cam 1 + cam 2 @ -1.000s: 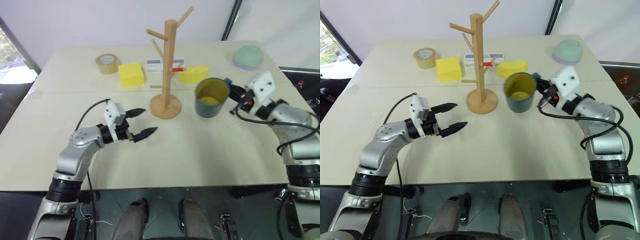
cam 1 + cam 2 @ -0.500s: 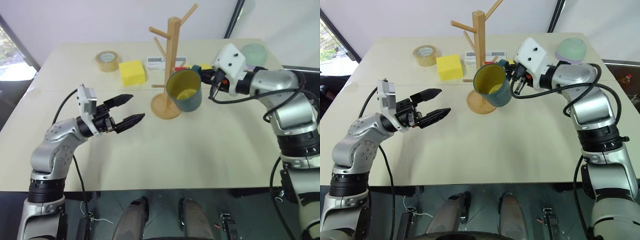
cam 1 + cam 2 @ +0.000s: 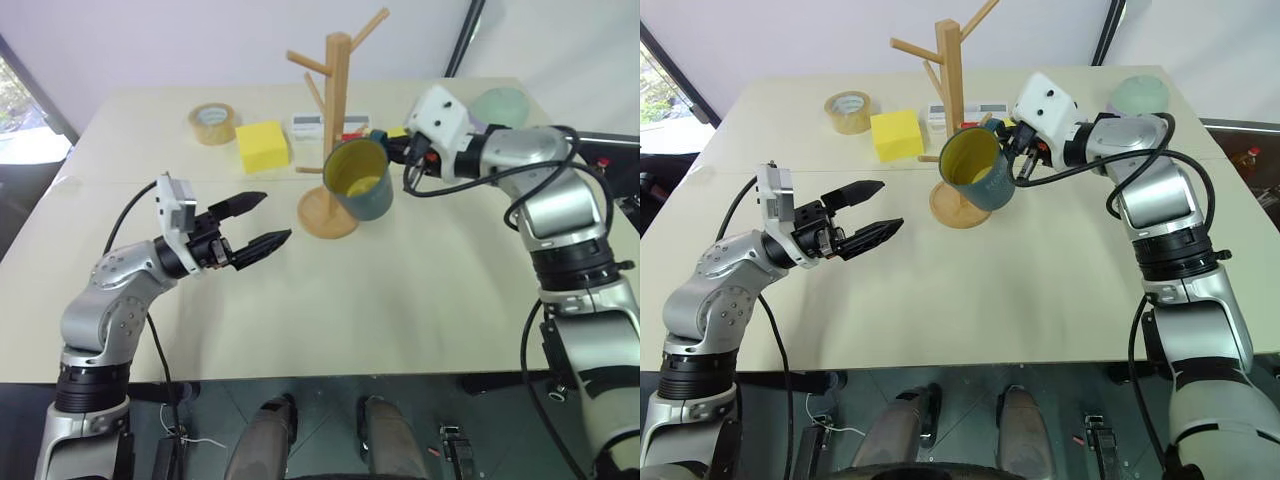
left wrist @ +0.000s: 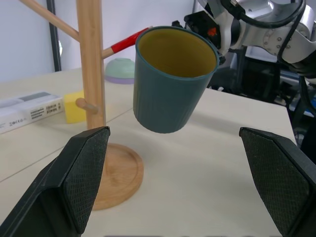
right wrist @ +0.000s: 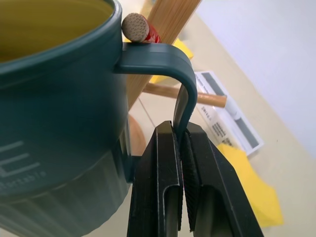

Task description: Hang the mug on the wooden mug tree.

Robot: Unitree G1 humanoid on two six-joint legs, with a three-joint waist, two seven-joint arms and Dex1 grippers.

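Note:
The teal-blue mug (image 3: 360, 182) with its yellow inside hangs in the air just right of the wooden mug tree (image 3: 338, 120), tipped with its mouth toward me. My right gripper (image 5: 180, 131) is shut on the mug's loop handle (image 5: 163, 57). The top of the handle sits against the red-tipped end of a peg (image 5: 136, 27). The tree's round base (image 3: 328, 213) stands on the table below the mug. My left gripper (image 3: 258, 222) hovers open and holds nothing, left of the tree, and its fingers (image 4: 84, 168) point at the mug.
Behind the tree lie a roll of tape (image 3: 212, 123), a yellow sponge block (image 3: 262, 146) and a white box (image 3: 310, 125). A mint-green and lilac bowl (image 3: 497, 105) sits at the back right of the beige table (image 3: 400, 300).
My right gripper has carried the mug up and left, from beside the tree's base to against its post. The left gripper has risen and drawn back a little to the left.

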